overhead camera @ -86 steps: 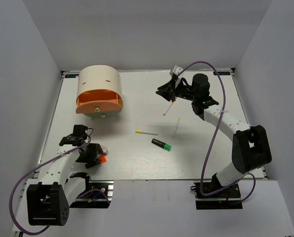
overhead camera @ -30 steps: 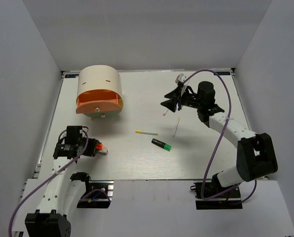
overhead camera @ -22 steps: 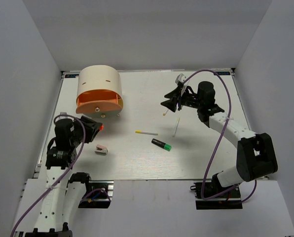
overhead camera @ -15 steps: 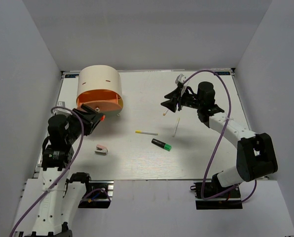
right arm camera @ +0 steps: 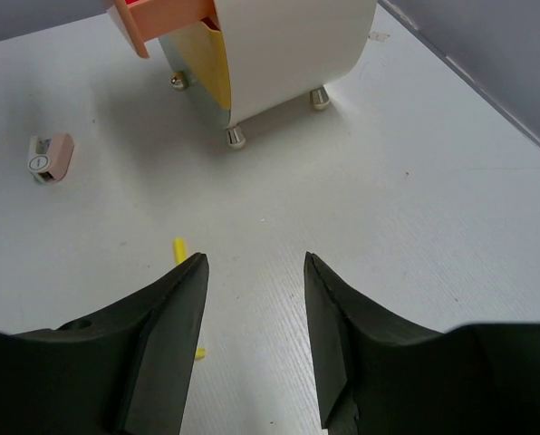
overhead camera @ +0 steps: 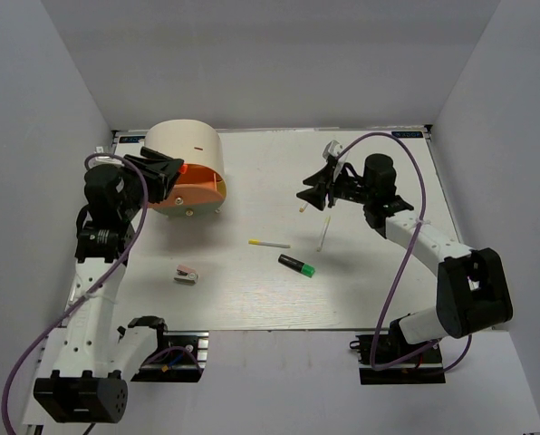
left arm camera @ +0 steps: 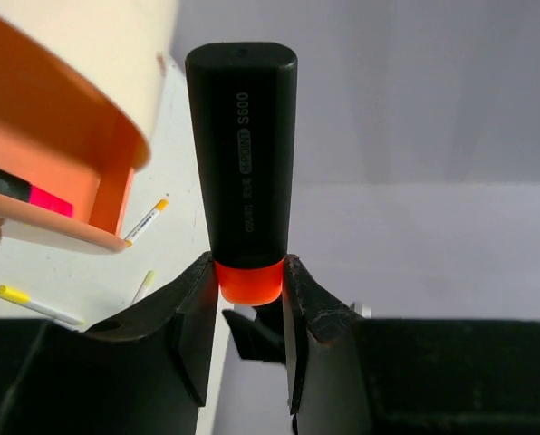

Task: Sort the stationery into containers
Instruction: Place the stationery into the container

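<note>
My left gripper (overhead camera: 168,170) is shut on a black marker with an orange end (left arm camera: 243,154), held up right beside the open orange drawer (overhead camera: 194,189) of the cream half-cylinder box (overhead camera: 184,145). A pink-ended marker (left arm camera: 21,191) lies in that drawer. My right gripper (overhead camera: 308,192) is open and empty above the table, over a thin pen (overhead camera: 303,207). Two more white-and-yellow pens (overhead camera: 268,244) (overhead camera: 324,233), a green-ended marker (overhead camera: 296,265) and the grey-and-pink stapler (overhead camera: 187,274) lie on the table.
The box stands on small knob feet (right arm camera: 236,138) at the far left. Grey walls close the table on three sides. The right wrist view shows the stapler (right arm camera: 51,154) and a yellow pen end (right arm camera: 178,249).
My left arm has lifted the orange-ended marker from the near left of the table up to the box's open drawer. The right arm has barely moved.
</note>
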You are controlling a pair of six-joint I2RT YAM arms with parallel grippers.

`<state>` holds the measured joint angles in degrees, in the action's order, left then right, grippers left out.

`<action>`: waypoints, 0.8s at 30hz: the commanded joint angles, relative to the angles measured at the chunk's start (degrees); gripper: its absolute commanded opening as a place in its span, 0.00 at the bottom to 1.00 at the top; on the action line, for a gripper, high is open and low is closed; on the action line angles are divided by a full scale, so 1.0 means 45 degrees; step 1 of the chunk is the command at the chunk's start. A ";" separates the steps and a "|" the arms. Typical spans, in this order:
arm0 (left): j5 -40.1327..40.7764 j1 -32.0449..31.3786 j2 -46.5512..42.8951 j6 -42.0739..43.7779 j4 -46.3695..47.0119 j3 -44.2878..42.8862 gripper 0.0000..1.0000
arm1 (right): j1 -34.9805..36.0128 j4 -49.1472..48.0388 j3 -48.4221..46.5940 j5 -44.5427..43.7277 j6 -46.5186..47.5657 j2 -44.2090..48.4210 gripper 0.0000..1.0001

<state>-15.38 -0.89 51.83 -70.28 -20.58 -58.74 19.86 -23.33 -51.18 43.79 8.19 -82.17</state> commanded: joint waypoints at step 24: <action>0.1815 -0.0760 0.4086 -0.4694 -0.7087 -0.6029 0.09 | -0.0096 -0.0967 0.0728 -0.0083 0.0017 0.0818 0.52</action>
<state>-7.90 -3.90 70.52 -88.99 -48.21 -83.07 19.84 -24.56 -48.45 43.46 8.32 -80.18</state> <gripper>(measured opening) 0.411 0.525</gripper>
